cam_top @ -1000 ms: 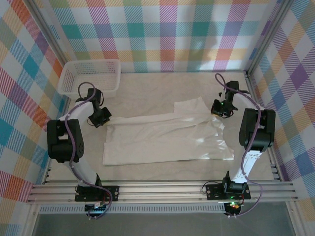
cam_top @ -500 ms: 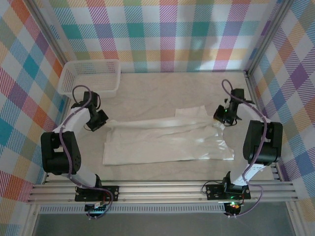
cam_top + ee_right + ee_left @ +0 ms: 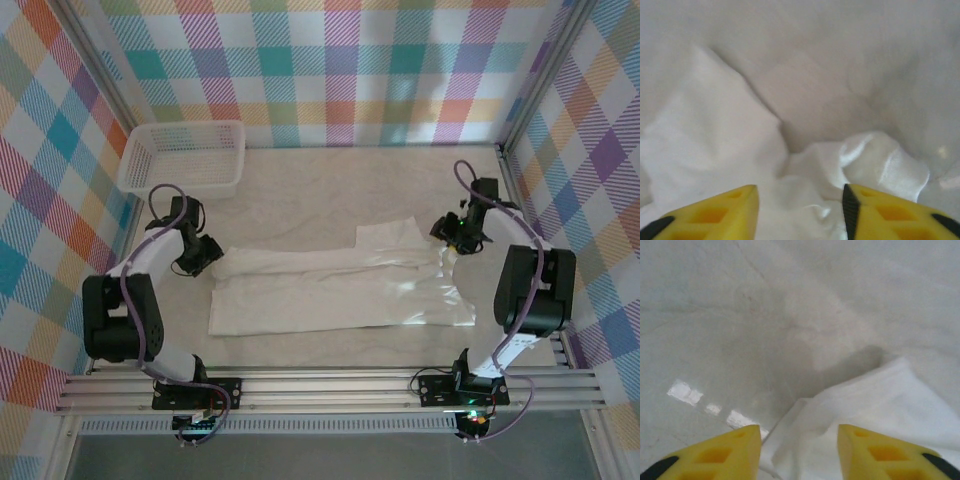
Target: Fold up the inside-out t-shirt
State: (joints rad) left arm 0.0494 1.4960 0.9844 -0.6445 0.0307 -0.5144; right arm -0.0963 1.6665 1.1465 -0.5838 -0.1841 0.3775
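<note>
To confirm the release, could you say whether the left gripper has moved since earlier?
Yes: the left gripper has moved slightly farther from the basket, downward in the top view.

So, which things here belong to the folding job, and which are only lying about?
For the job: the inside-out t-shirt spread on the table; left fingers and right fingers, open at its ends.
Just lying about: white mesh basket, far left corner.
</note>
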